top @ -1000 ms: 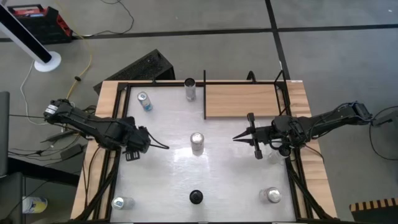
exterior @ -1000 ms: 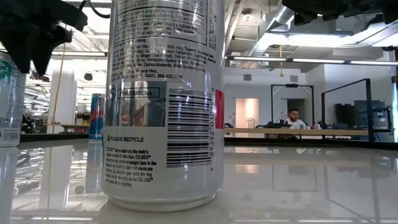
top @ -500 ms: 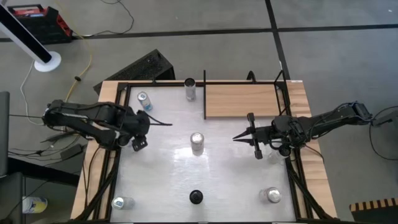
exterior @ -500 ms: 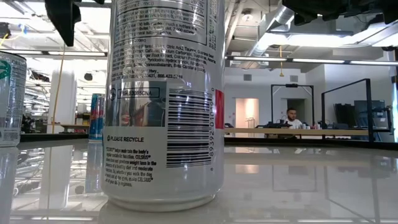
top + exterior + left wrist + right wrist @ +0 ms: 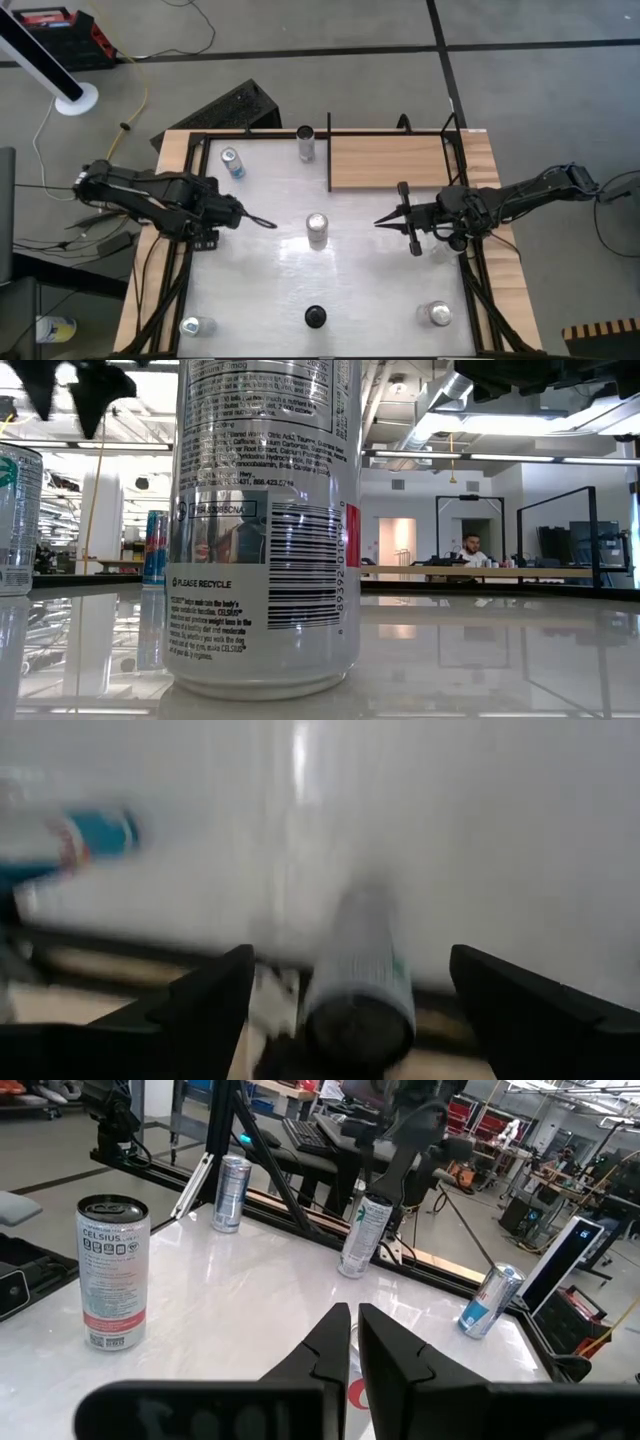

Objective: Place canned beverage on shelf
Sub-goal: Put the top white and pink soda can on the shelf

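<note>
Light-wood shelf (image 5: 390,161) sits at the glossy table's (image 5: 260,290) far right corner. Left end effector (image 5: 262,222) open, empty, high above the can at the left edge. Right end effector (image 5: 385,221) closed, empty, opposite.

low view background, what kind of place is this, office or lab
Probably an open-plan robotics lab or workshop: exposed ceiling ducts, a person seated at a far desk, and workbenches with gear behind the table in the right wrist view.

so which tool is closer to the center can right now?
Right. The left tool sits high over the can at the left edge, fingers apart, not touching. The right tool points at the center can from the opposite side, fingers together, closer in.
</note>
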{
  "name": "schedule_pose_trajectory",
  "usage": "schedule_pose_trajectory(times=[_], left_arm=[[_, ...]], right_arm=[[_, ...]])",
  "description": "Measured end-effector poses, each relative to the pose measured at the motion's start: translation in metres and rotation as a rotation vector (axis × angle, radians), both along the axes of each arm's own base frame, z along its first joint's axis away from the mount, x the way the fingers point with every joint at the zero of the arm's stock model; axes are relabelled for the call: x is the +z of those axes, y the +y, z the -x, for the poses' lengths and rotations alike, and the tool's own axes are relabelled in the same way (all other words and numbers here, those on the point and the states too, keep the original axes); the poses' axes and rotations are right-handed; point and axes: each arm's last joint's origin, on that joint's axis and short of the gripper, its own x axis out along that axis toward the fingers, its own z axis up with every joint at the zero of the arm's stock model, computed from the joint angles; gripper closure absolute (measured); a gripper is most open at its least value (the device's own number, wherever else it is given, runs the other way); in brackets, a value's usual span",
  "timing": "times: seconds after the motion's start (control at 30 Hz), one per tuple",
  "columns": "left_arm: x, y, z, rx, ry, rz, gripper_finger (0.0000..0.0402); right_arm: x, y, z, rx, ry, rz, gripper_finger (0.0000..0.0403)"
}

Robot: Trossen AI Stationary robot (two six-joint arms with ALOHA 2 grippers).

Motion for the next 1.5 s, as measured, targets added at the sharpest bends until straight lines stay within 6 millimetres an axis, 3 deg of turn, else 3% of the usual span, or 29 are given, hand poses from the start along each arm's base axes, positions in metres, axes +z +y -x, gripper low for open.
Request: schedule_pose_trajectory(times=[0.57,0.73,0.87,1.07,1.3,1.5], left_arm=[[-0.044,-0.019,-0.041,-0.219,0.268,0.057,0.0079],[-0.044,-0.022,-0.063,-0.331,0.285,-0.008,0.0079],[-0.039,-0.022,-0.068,-0.346,0.262,-0.048,0.008],[-0.02,-0.018,-0.044,-0.211,0.151,-0.041,0.008],[0.004,-0.011,0.019,0.053,-0.066,0.02,0.008],[-0.005,-0.003,0.057,0.139,-0.151,0.012,0.008]], right_arm=[[0.0,0.0,0.0,-0.001,-0.002,-0.007,0.0353],[0.0,0.0,0.0,-0.002,-0.004,-0.007,0.0353],[0.0,0.0,0.0,-0.001,-0.003,-0.007,0.0353],[-0.001,0.0,0.0,-0.002,0.013,-0.006,0.0353],[-0.002,0.0,0.0,-0.001,0.019,-0.016,0.0353],[0.0,0.0,0.0,-0.002,0.0,-0.035,0.0353]])
